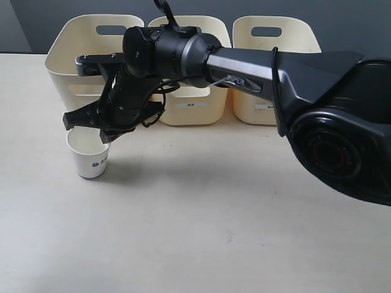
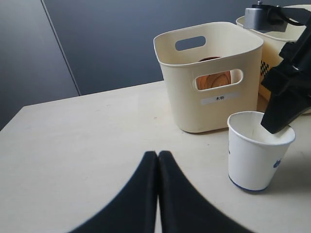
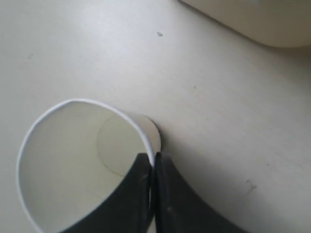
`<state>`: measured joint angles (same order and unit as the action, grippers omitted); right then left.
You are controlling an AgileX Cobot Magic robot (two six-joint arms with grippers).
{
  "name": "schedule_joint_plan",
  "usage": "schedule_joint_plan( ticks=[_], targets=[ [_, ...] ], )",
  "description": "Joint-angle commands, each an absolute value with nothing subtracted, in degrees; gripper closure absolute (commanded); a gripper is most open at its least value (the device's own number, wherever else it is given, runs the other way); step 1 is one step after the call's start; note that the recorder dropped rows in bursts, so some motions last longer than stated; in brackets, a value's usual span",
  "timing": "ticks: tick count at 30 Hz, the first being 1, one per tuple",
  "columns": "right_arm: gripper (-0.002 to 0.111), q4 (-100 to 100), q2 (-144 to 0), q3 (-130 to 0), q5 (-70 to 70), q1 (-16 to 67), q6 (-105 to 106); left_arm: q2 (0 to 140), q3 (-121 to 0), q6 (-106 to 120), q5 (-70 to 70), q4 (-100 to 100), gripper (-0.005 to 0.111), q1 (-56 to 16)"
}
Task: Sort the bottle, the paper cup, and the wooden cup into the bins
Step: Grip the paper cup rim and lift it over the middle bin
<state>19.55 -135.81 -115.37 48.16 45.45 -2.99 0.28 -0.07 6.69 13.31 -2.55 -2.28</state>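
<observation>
Wooden cup (image 2: 213, 80) already in the left cream bin (image 2: 214, 104); bottle not seen. Paper cup (image 1: 89, 156) upright on the surface (image 1: 201, 232), rim wall pinched between nearly closed right jaws, one finger (image 3: 129, 204) inside. Left jaws closed on nothing

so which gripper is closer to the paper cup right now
Right. The right gripper is pinched on the paper cup's rim, one finger inside. The left gripper sits shut and apart from it on the table side.

"PIPER" on right arm (image 1: 244, 79), "木杯" label on left bin (image 2: 219, 98)
</observation>
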Motion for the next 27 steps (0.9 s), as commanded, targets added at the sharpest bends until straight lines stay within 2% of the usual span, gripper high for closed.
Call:
schedule_joint_plan(
  ticks=[1, 8, 16, 27],
  targets=[
    [0.109, 17.46, -135.03, -115.74, 48.73, 45.28, -3.01, 0.0, 0.0, 6.58, 13.26, -2.5, 0.107, -2.47],
    [0.109, 13.28, -125.91, -115.74, 52.64, 45.28, -0.81, 0.0, 0.0, 6.58, 13.26, -2.5, 0.107, -2.47],
    [0.109, -3.39, -114.04, -115.74, 54.52, 44.59, -9.62, 0.0, 0.0, 6.58, 13.26, -2.5, 0.107, -2.47],
    [0.109, -13.95, -113.49, -115.74, 55.66, 39.33, -19.55, 0.0, 0.0, 6.58, 13.26, -2.5, 0.107, -2.47]
  ],
)
